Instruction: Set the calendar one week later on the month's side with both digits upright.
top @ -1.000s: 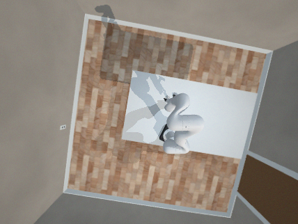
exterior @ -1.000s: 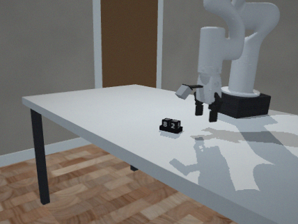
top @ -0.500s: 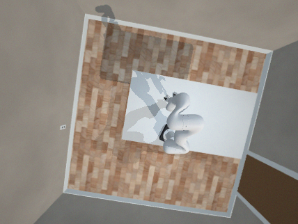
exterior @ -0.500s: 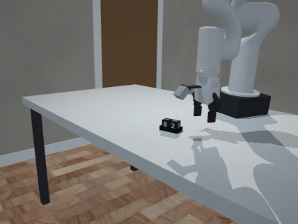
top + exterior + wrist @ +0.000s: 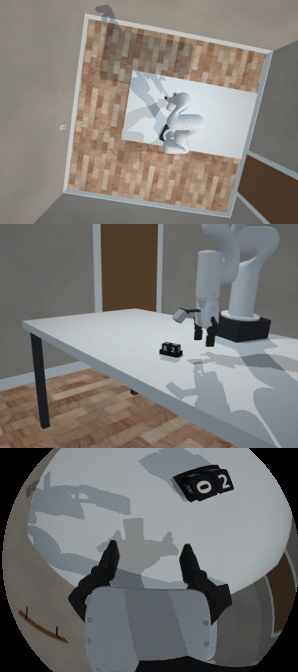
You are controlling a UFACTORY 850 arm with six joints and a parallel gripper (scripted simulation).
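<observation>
So from where I'm sitting the gripper (image 5: 205, 337) has its fingers spread all the way apart with nothing between them, pointing straight down and hanging a bit above the white table (image 5: 104, 332). In the wrist view I see both dark fingertips framing bare tabletop and their own shadow, so no contact with anything. The calendar sits off to the side of the gripper, near but clearly apart from it: in the wrist view it's up in the upper right, and in the exterior view it's down in front of the gripper toward the table's near edge. It's a small black tray (image 5: 170, 353) lying flat on the table with two black cubes side by side in it, the left cube (image 5: 166, 348) and the right cube (image 5: 175, 348) touching or just about. From the exterior side I read 8 and 2 on them, and from the wrist side they show 0 and 2. I can't make out the month's name in any view, too small. Further out, the white arm (image 5: 209, 273) folds up and back to its black base (image 5: 259, 328) on the table, and the top view mostly just shows the arm over the table (image 5: 223, 115) on a wood floor (image 5: 104, 167).
</observation>
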